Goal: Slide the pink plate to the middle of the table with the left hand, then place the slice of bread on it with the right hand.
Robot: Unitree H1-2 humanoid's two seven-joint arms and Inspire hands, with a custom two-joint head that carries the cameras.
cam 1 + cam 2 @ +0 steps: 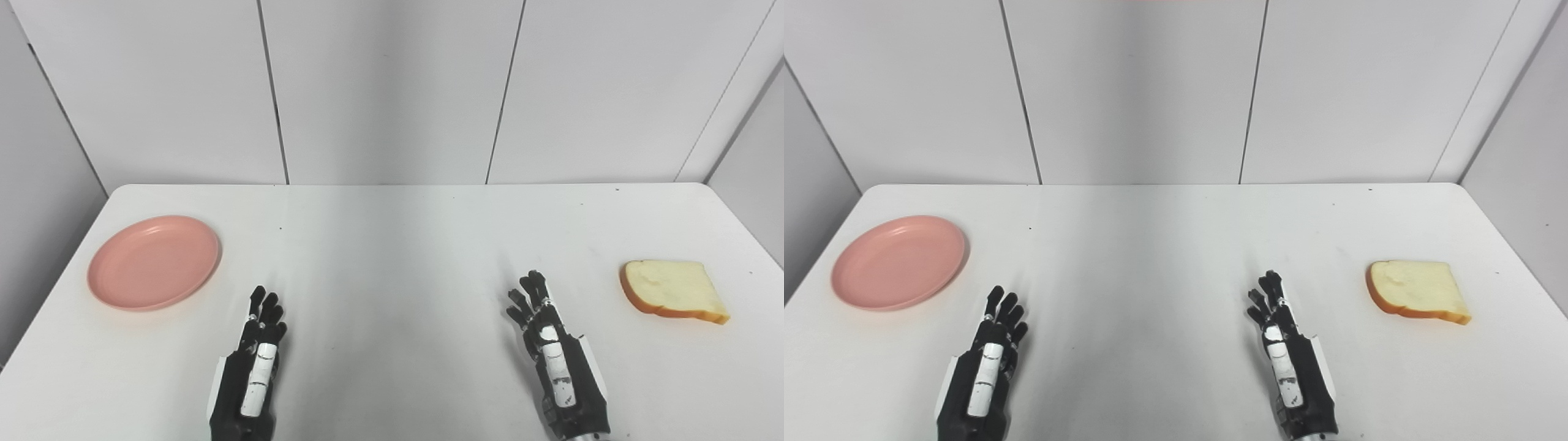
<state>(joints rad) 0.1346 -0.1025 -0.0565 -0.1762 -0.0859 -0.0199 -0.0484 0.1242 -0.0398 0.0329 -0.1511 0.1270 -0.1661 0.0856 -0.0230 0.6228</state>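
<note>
Pink plate (153, 262) lies far left on the table (392, 245), bread slice (674, 289) far right, while left robot hand (254, 361) and right robot hand (548, 349) hover between, fingers extended, holding nothing.

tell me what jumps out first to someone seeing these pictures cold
The pink plate stands out first, empty near the table's left edge. Next comes the slice of bread, lying flat far to the right. Between them the black left hand and right hand hover near the front edge, fingers apart, holding nothing.
</note>
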